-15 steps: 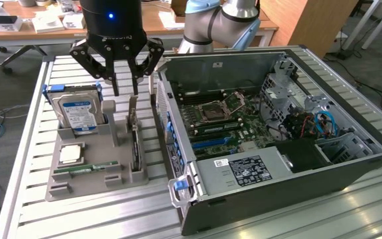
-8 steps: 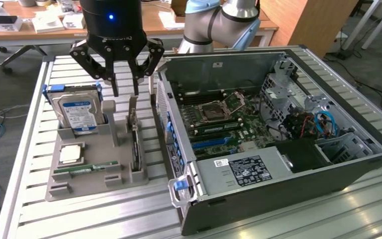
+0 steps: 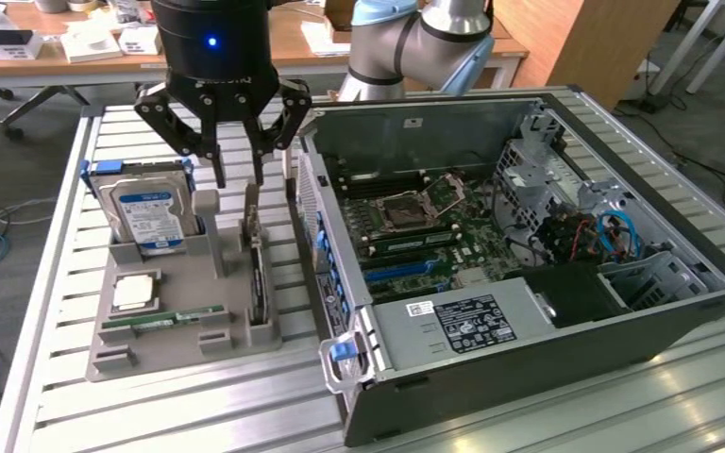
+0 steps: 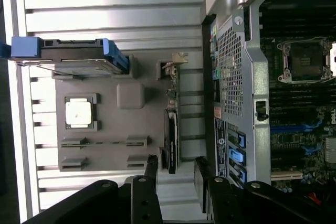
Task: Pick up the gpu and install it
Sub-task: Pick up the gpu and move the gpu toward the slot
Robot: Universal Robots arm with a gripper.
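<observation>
The claw hangs released, its two fingers spread apart with nothing between them. Straight beneath it the graphics card stands on its long edge in a slot of a grey tray, thin and dark, not yet lifted. In the wrist view the card runs away from the fingertips in line with the gap between them. One finger sits to each side of that line, and the card's silvery bracket is at the end farthest from the claw. In the exterior view the tips are just above the card's top edge; whether one touches it cannot be told

Beside the claw, toward the exterior view's left, a hard drive with a blue label stands upright in the same tray. Below the claw's level and nearer the camera, a square processor chip lies flat and a narrow green memory stick stands on its long edge in the tray. On the claw's other side, toward the exterior view's right, an open computer case lies on its side just beside the tray. Its motherboard faces up. Tray and case rest on a slatted metal table
</observation>
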